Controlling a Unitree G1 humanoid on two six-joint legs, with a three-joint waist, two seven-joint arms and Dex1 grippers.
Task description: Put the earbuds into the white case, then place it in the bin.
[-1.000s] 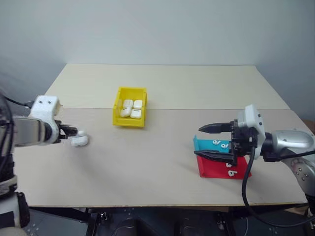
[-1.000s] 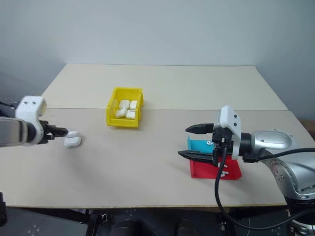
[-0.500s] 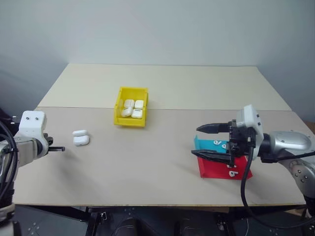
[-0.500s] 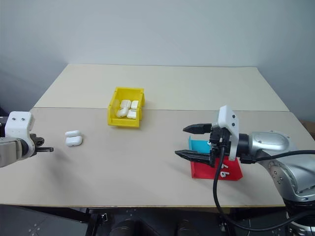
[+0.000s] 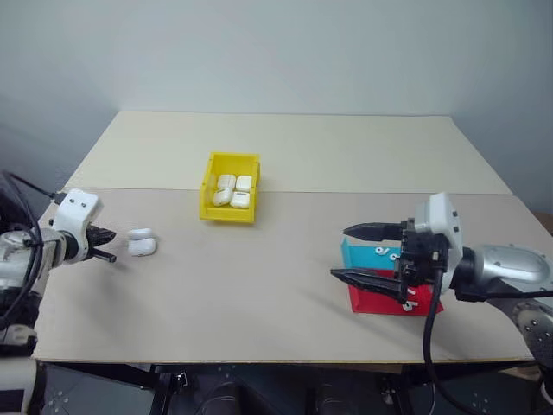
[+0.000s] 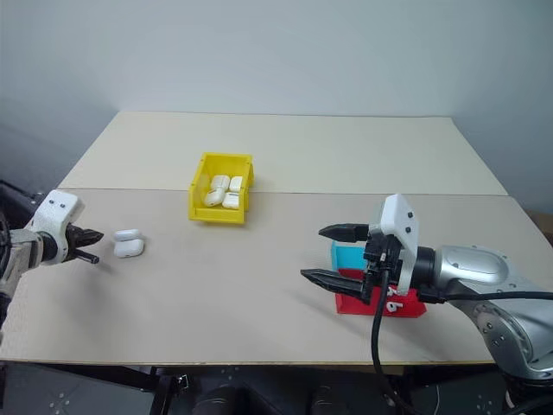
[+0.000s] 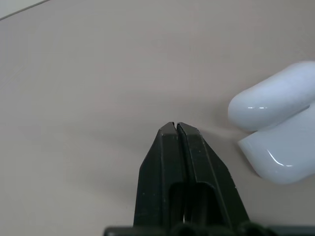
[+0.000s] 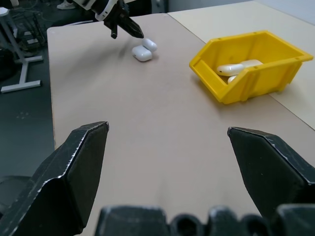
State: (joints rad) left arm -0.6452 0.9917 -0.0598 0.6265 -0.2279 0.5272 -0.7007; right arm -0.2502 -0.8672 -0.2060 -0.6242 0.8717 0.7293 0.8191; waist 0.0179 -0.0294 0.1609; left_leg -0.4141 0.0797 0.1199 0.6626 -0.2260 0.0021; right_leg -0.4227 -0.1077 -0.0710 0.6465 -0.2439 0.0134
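Open white case on the tabletop, both hands empty

The white case point(image 5: 142, 243) lies with its lid flipped open at the left of the tabletop point(image 5: 276, 294), just beside the clenched left hand point(image 5: 107, 256), not touching. The yellow bin point(image 5: 229, 198), farther back, holds several white cases. At the right, the released right hand point(image 5: 367, 254) hovers before the teal tray point(image 5: 356, 253) and red tray point(image 5: 380, 300), where earbuds point(image 5: 386, 252) lie.

Bare table point(image 5: 259, 285) between bin point(image 5: 229, 211) and trays point(image 5: 363, 259)
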